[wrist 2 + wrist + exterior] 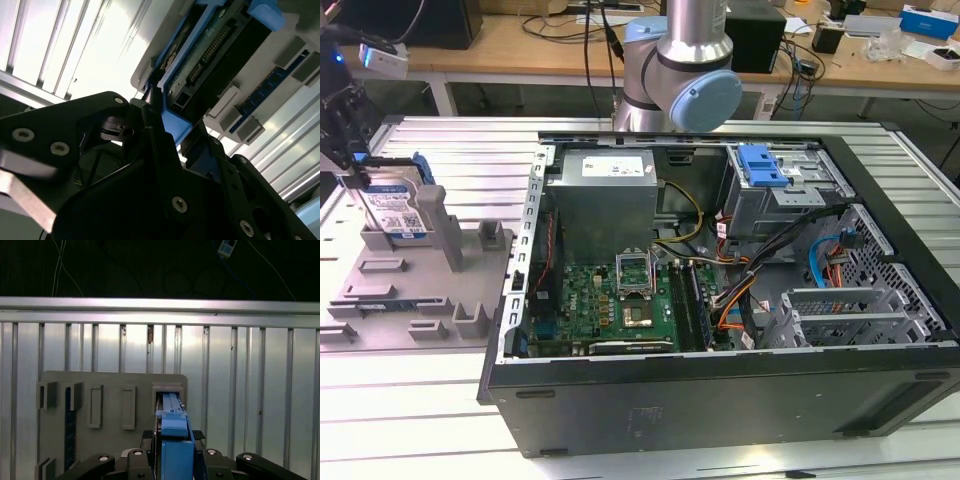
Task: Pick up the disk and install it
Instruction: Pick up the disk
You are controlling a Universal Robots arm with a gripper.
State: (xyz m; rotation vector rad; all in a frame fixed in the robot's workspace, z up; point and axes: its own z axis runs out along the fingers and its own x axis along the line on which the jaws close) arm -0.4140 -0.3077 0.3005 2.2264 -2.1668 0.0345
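The arm (685, 70) shows as a thick silver link that comes down to a grey joint with a pale blue cap, at the top middle of the exterior view. The end effector (353, 170) is far over at the exterior view's left edge, its black body pointing downward. In both wrist views its two black fingers (148, 437) stand close on either side of the disk (392, 208), pressed against its blue bracket. Black linkage plates with screw heads spread out behind the fingers.
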